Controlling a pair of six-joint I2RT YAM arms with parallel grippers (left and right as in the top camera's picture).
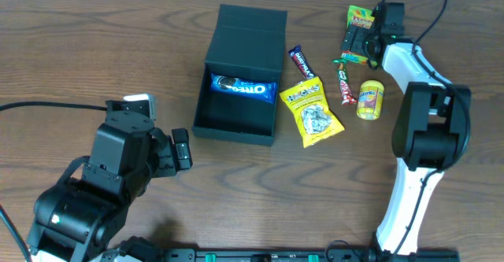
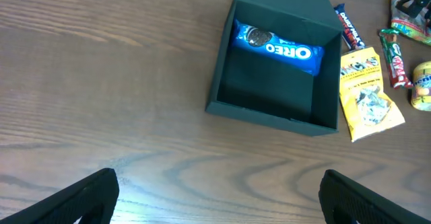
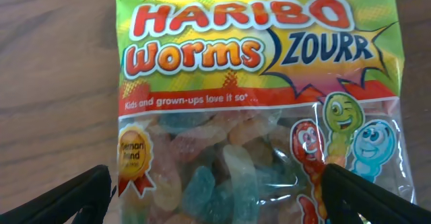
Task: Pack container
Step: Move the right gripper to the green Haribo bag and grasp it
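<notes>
At the far right of the tabletop (image 1: 94, 42), my right end effector (image 3: 215, 183) hangs just above a Haribo Worms Zourr bag (image 3: 256, 83). Its fingers (image 3: 60, 197) are spread wide, one off the left edge of the packet and one over its right part, so it is open and clamping nothing. I cannot tell from the wrist view whether the tips touch the bag. Just near of that bag in the overhead view lie a red candy bar (image 1: 344, 81) and a small yellow tub (image 1: 370, 99). To their left are a dark chocolate bar (image 1: 302, 62) and a yellow snack packet (image 1: 312, 112), which sits just beside the container's right wall.

My left end effector (image 2: 219, 183) sits near and to the left of the container, well apart from it. Its jaws are parted, with only bare wood between them.

Between the two arms, the container (image 1: 236, 114) rests at mid-tabletop, a dark box with its flap lid folded back on the far side. One blue Oreo packet (image 2: 276, 46) lies inside along the far wall. The near part of the box floor is bare.
</notes>
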